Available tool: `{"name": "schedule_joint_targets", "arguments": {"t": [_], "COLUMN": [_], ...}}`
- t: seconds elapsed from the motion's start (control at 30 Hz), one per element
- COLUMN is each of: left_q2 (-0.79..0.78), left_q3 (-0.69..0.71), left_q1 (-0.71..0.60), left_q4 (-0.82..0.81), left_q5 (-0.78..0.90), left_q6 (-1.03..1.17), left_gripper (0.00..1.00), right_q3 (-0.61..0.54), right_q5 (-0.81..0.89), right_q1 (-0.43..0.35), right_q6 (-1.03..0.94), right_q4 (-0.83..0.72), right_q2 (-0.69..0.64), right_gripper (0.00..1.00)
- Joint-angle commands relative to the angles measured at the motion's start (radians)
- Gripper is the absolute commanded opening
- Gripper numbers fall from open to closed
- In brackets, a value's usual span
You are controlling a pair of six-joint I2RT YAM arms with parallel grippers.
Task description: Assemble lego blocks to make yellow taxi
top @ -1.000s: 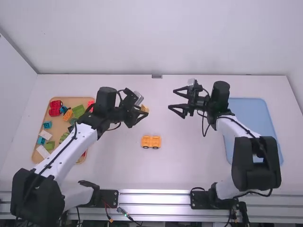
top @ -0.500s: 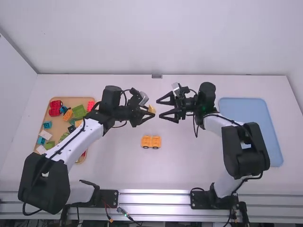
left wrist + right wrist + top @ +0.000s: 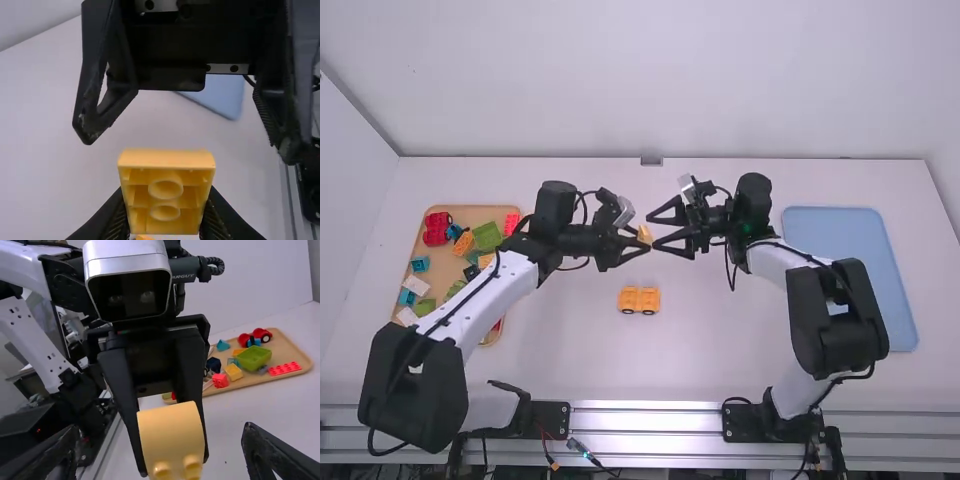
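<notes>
**Yellow block (image 3: 644, 234) clenched in my left gripper (image 3: 642, 241), my right gripper (image 3: 654, 232) spread before it**

The white table (image 3: 720, 350) lies under me. On my right is the blue tray (image 3: 865, 255); on my left, the wooden tray (image 3: 444, 268). My 2 grippers face each other above the table. The left one's 2 fingers pinch the block; the right one's 2 stand wide apart, their tips near it, grasping nothing. Nearer my bases, the yellow wheeled base (image 3: 639, 299) sits on the table. The block has a smooth, rounded face and 2 studs. In the wooden tray lie a red wheeled piece (image 3: 262, 335), a green block (image 3: 254, 358) and a flat red brick (image 3: 285, 368).
</notes>
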Motion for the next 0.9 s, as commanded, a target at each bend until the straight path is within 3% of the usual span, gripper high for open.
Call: {"name": "schedule_joint_targets", "arguments": {"t": [0.0,0.1,0.23,0.4,0.5,0.67,0.8,0.87], "left_q2": [0.005,0.005,0.005,0.005,0.005,0.005,0.005,0.005], "left_q3": [-0.009,-0.009,-0.009,-0.01,-0.01,-0.01,-0.01,-0.01], "left_q1": [-0.006,-0.007,-0.007,-0.006,-0.006,-0.006,-0.006,-0.006], "left_q4": [0.002,0.002,-0.005,-0.002,-0.003,-0.001,0.003,0.003], "left_q5": [0.069,0.078,0.079,0.079,0.079,0.079,0.079,0.079], "left_q6": [0.034,0.039,0.039,0.039,0.038,0.039,0.038,0.039], "left_gripper": [0.14,0.14,0.15,0.15,0.15,0.16,0.19,0.26], "right_q3": [0.026,0.026,0.026,0.026,0.026,0.026,0.026,0.026], "right_q5": [-0.012,-0.013,-0.013,-0.014,-0.014,-0.014,-0.013,-0.01], "right_q1": [0.017,0.03,0.027,0.029,0.042,0.041,0.04,0.04], "right_q6": [0.007,-0.003,-0.003,0.0,-0.003,-0.003,-0.003,-0.016], "right_q4": [0.003,0.003,0.003,0.003,0.003,0.003,-0.004,-0.022], "right_q2": [0.003,0.003,0.003,0.003,0.003,0.003,0.003,0.003], "right_gripper": [0.8,0.77,0.65,0.59,0.47,0.38,0.3,0.26]}}
